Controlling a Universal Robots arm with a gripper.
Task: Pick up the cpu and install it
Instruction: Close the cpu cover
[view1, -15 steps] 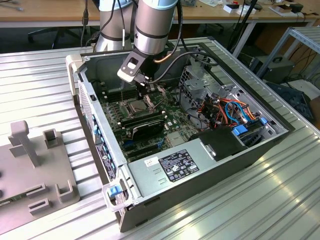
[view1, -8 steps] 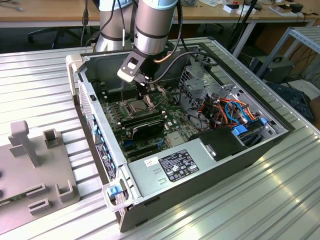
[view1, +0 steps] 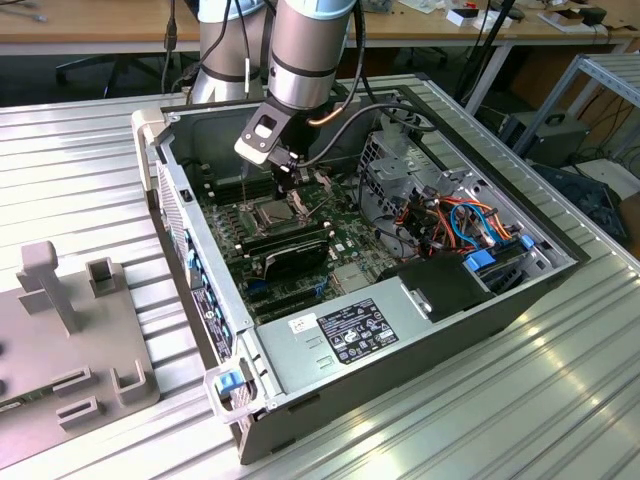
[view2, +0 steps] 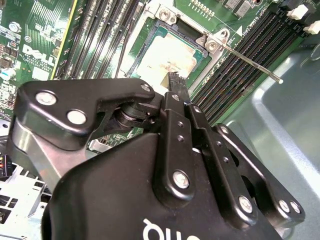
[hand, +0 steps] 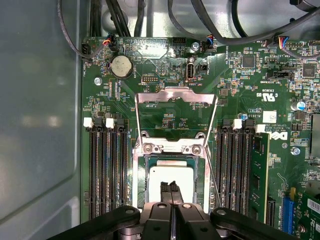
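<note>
In the first wrist view the gripper (hand: 170, 189) is closest, its 2 black fingers (hand: 165, 192) drawn narrow, all but touching, with nothing visible between them. The tips hang just over the cpu (hand: 172, 175), near 1 edge of its face; I cannot tell whether they touch it.

The cpu is a thin square with a pale silvery face. It lies flat inside the socket (hand: 139, 182) on the green motherboard, square to the frame as far as can be seen. In the second wrist view the same chip (view2: 167, 55) shows beyond the fingertips.

Judging by its look, it is light and stiff but fragile, with a smooth lid that could slip. The 2 opposite edges are the place to hold it, never the underside. Any tilt in the socket risks the contacts beneath.

Past the cpu, the metal load plate (hand: 175, 95) stands swung open, so the chip is placed but not clamped. The thin retaining lever (view2: 250, 65) juts free beside the socket. Memory slots (hand: 106, 170) flank the socket on both sides, and a coin battery (hand: 121, 65) sits further on.

In the exterior view the arm reaches down into the open computer case (view1: 150, 130), which lies on the ribbed metal worktop (view1: 480, 400). A grey fixture (view1: 60, 330) sits well apart at the exterior view's left.
</note>
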